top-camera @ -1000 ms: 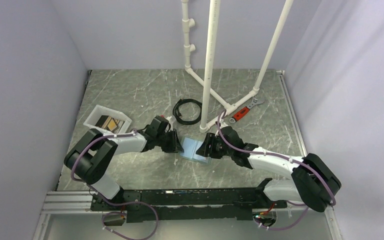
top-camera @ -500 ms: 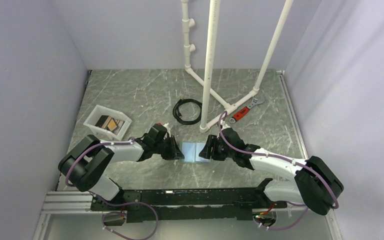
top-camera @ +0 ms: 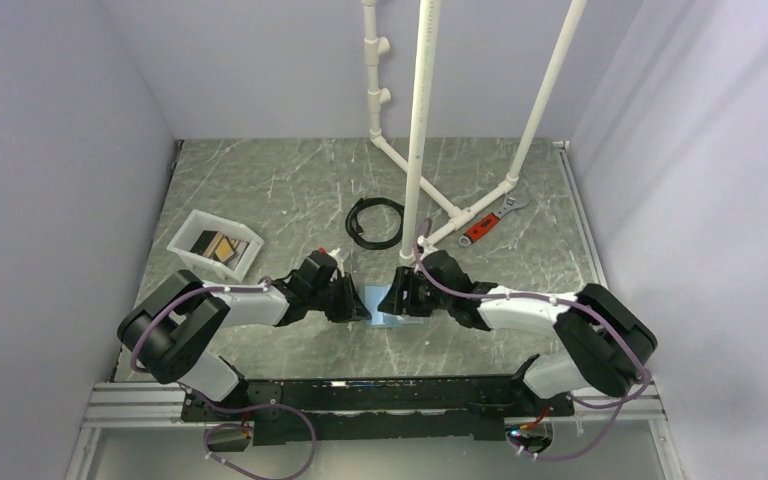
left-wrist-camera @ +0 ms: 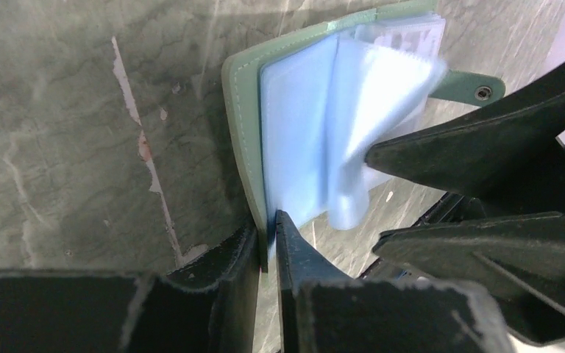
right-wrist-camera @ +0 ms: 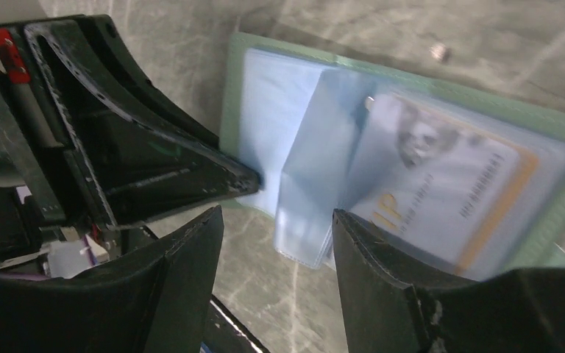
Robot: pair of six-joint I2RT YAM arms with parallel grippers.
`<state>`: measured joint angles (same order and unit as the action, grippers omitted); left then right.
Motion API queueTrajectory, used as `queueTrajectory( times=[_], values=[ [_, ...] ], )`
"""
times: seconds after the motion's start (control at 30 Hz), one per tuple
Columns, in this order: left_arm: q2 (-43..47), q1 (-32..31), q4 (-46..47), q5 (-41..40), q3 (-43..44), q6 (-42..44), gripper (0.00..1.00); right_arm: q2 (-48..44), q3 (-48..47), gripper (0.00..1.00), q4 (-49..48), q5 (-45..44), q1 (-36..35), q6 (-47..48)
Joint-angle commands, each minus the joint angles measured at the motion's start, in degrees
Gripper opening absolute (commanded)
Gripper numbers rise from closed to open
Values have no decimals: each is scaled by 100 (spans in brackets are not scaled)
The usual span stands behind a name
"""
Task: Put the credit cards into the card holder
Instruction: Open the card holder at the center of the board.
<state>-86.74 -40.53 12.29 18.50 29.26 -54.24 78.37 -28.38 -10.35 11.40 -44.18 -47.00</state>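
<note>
1. Card holder [top-camera: 380, 303] open on the marbled table [top-camera: 280, 180], near the middle and just beyond the arm bases. Light blue faces up, long axis roughly left to right.
2. Left edge of its green cover pinched edge-on by the left gripper [left-wrist-camera: 268, 232], fingers clamped tight on it.
3. Right gripper [right-wrist-camera: 276, 217] over the right part of the holder, jaws spread wide and clasping nothing. A clear blue sleeve [right-wrist-camera: 305, 198] lifted between its fingers. In the left wrist view, one fingertip touching the fanned sleeves.
4. Inside the holder: one orange-edged card [right-wrist-camera: 441, 184] tucked in a sleeve on the half away from the left gripper. Long axis across the holder's; print too blurred to read.
5. Green snap tab [left-wrist-camera: 465, 87] sticking out past the cover edge on the right gripper's side.
6. White tray [top-camera: 182, 232] to the left and farther back, well apart from the holder. Holds loose credit cards [top-camera: 217, 245], tan and dark, lying flat; number not clear.
</note>
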Motion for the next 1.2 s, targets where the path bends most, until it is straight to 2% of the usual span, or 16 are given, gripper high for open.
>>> queueTrajectory(
  times=[0.0, 0.13, 0.37, 0.67, 0.77, 0.9, 0.97, 1.1, 1.17],
  values=[
    [-40, -77, 188, -73, -33, -69, 18, 517, -482, 60, -780, 405, -70, -62],
    [103, -77, 80, -137, -49, -50, 18, 770, -740, 62, -927, 406, -247, -54],
    [548, -75, -504, -297, 27, 174, 24, 1035, -649, 63, -1370, 593, -392, -198],
    [1024, -60, -938, -383, 55, 304, 31, 909, -759, 66, -1831, 998, -670, 84],
    [1312, -31, -1123, -490, 36, 297, 40, 1035, -702, 67, -2282, 1307, -671, -123],
    [1889, 81, -1697, -618, 90, 373, 59, 883, -576, 66, -2940, 1779, -670, -400],
    [2036, 165, -1784, -479, 113, 394, 64, 513, -675, 67, -2240, 1451, -664, -131],
    [1722, 217, -1734, 35, 407, 585, 69, -336, -944, 68, 367, -93, -573, 265],
    [1499, 215, -1665, 72, 486, 620, 69, -605, -770, 68, 761, -347, -409, 174]
  ],
)
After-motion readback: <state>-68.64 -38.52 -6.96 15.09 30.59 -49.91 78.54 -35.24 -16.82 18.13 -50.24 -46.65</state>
